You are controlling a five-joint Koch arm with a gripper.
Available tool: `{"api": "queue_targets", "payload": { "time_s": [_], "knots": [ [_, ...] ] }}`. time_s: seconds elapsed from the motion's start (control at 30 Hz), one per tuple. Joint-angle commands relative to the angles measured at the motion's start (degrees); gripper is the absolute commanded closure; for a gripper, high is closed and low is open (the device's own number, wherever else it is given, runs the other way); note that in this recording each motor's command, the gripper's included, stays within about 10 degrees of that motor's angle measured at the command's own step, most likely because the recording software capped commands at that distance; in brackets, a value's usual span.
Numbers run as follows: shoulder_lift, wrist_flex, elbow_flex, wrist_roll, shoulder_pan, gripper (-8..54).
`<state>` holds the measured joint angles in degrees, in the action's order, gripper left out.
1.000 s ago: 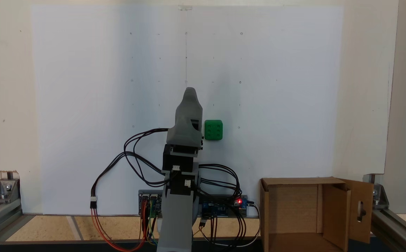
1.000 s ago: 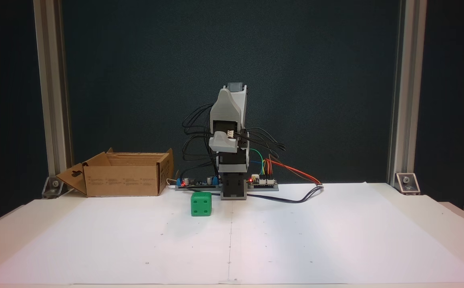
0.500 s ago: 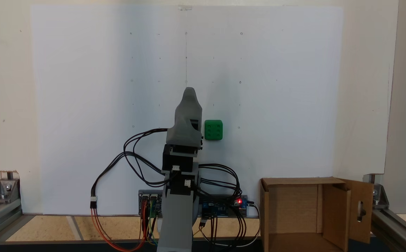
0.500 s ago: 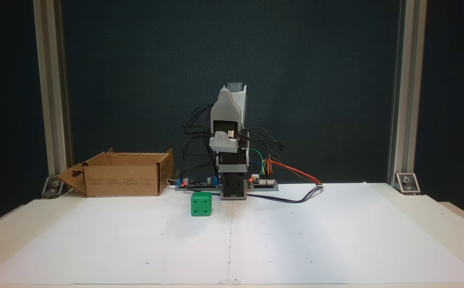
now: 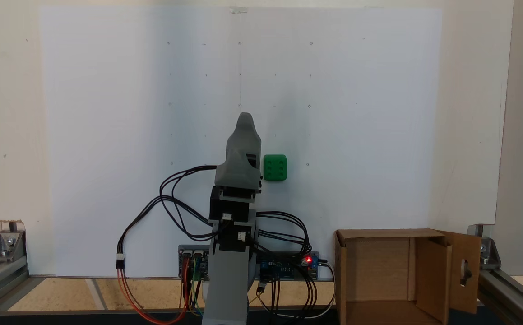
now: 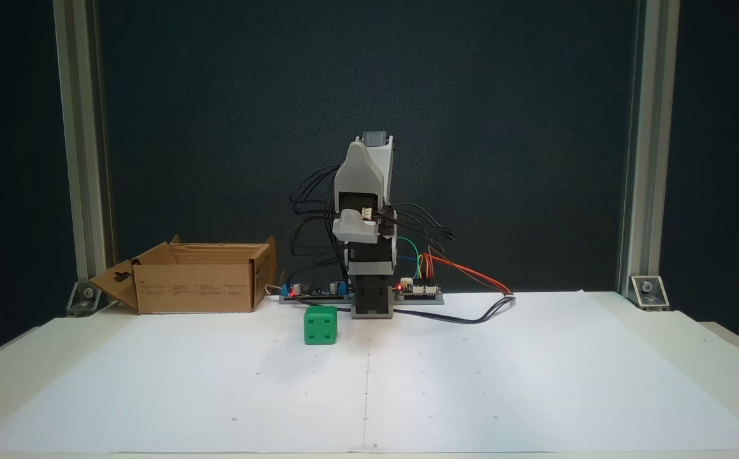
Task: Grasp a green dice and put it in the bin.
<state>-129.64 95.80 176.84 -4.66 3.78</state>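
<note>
Fixed views - bright green dice, rounded edges, recessed pips

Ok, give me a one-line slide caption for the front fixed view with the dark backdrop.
Folded grey arm behind a small green dice on white paper, open brown cardboard box at left.

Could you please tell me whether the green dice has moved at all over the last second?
No. The green dice sits at the same spot beside the printed dot on the white paper, and at the same distance from the bin.
</note>
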Motion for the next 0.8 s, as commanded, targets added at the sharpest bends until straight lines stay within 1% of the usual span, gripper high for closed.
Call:
{"api": "queue_targets", "payload": {
  "time_s": [0.0, 0.17, 0.37, 0.43, 0.6, 0.67, 0.77],
  "knots": [
    [-6.1, 2.5, 2.0, -1.8, 0.0, 2.5],
    [-6.1, -6.8, -5.1, -1.8, 0.1, 3.1],
    [-6.2, -31.2, -18.6, -1.2, 0.0, 3.2],
    [-6.2, -38.8, -21.8, 0.6, 0.1, 3.2],
    [-6.3, -58.4, -29.3, 0.9, 0.5, 2.7],
    [-6.3, -66.2, -34.9, 1.4, 1.8, 1.4],
    [-6.2, -78.1, -44.9, 3.6, 4.5, 1.4]
  ]
}}
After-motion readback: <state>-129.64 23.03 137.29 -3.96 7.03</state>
